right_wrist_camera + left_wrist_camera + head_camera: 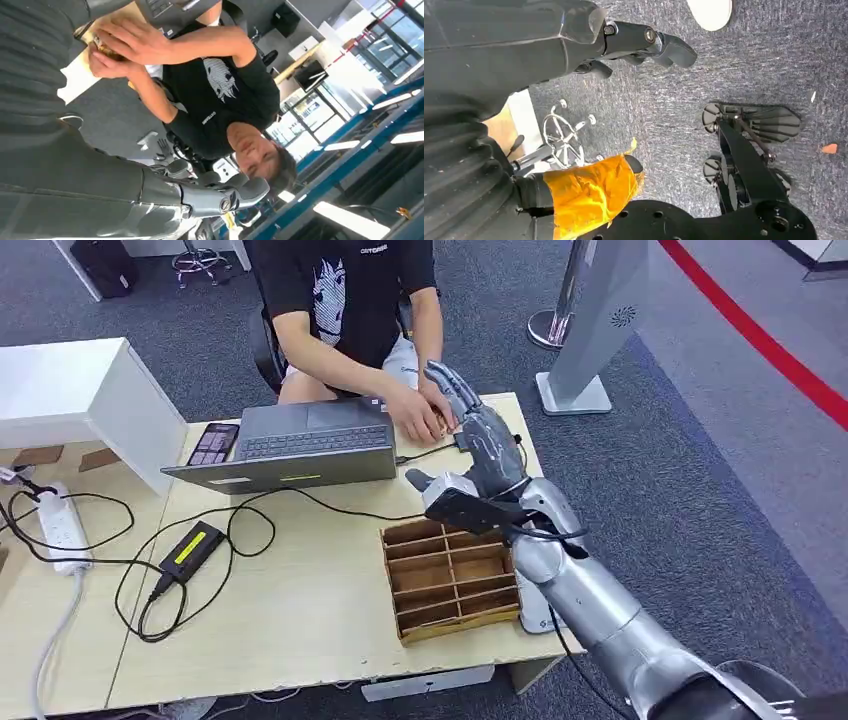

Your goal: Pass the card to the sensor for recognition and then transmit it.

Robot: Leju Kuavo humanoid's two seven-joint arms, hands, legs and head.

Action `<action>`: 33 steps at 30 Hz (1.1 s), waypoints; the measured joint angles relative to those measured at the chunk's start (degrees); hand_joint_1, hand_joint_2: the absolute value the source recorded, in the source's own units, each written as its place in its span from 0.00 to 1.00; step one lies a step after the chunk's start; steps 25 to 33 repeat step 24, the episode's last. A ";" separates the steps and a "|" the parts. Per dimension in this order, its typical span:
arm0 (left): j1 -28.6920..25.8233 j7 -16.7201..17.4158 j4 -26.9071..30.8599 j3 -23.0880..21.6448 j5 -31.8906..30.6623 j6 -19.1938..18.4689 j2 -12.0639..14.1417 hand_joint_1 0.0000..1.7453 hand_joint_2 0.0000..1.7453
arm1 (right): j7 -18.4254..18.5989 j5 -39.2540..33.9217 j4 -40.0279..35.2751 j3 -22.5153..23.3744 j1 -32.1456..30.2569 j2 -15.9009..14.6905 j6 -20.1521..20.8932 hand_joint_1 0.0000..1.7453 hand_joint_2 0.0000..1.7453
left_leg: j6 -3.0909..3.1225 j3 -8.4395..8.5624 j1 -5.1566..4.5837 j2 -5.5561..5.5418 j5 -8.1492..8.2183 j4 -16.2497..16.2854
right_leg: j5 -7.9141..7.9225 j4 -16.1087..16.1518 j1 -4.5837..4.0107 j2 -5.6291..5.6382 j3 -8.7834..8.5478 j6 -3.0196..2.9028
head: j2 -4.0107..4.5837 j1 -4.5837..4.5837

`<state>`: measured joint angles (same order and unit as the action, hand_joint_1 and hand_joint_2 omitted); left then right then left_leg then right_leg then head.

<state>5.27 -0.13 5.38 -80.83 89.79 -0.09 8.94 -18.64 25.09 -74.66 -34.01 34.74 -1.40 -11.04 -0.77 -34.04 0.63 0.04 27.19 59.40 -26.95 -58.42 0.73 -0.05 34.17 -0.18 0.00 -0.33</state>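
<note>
Head view showed the right hand (487,435) raised over the table's (300,620) far edge, fingers spread, holding nothing, beside a person's hands (425,418). No card could be made out. Left hand (644,42) hung over carpet, fingers apart.

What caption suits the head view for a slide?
Robot's right hand reaches over a table, above a wooden divider box, toward a seated person's hands beside a laptop.
</note>
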 joint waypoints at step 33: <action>-1.47 -1.71 0.00 6.21 0.20 4.72 -1.14 0.00 1.00 | -18.75 -34.72 -17.04 27.50 -36.32 -2.38 14.23 0.00 1.00 | 0.14 0.12 -0.04 -0.24 0.41 -0.01 | -0.34 0.13 0.02 -0.30 -0.31 0.17 | 0.00 0.00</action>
